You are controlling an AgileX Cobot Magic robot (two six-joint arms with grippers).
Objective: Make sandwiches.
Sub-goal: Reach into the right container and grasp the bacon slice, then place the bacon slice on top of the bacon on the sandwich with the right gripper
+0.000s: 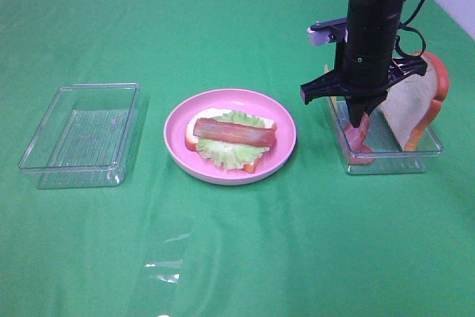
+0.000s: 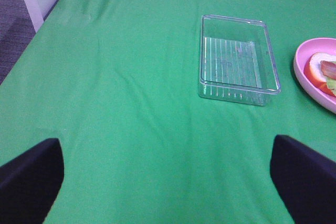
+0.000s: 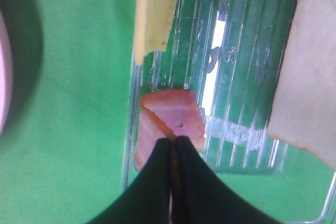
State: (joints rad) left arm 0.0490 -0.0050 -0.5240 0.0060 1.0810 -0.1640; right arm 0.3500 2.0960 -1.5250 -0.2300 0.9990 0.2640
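Pinching one end of a pink toy ham slice [image 3: 170, 116], the right gripper [image 3: 173, 148] has its two black fingers [image 3: 191, 177] clenched on it. In the high view this gripper [image 1: 361, 119] hangs at centre right of the frame, over the left end of a clear rectangular plastic tray [image 1: 386, 159]; the slice [image 1: 361, 141] stands nearly upright there, its lower end in the tray's front left corner.

The same tray [image 3: 239, 77] holds one thin yellow cheese slice [image 3: 155, 9], which the black right arm [image 1: 371, 27] mostly hides in the high view. It also holds one white bread slice with orange-brown crust [image 1: 412, 105], leaning upright at the tray's right end.

At mid-frame a round pink plate [image 1: 177, 120] carries the open toy sandwich [image 1: 230, 139]. This is one lower bread slice [image 1: 194, 125], one pale green ruffled lettuce leaf [image 1: 223, 152] and a bacon strip [image 1: 234, 133] lying flat on top.

Counts:
- bacon strips: one
- ham slices: one
- bread slices: two
- lettuce leaves: one
- cheese slices: one
- plates: one
- trays: two

The second clear tray [image 1: 78, 135] sits at centre left, well apart from the plate. The left gripper [image 2: 168, 179] is released, its dark fingertips [image 2: 31, 179] spread wide above the green cloth [image 2: 131, 103].
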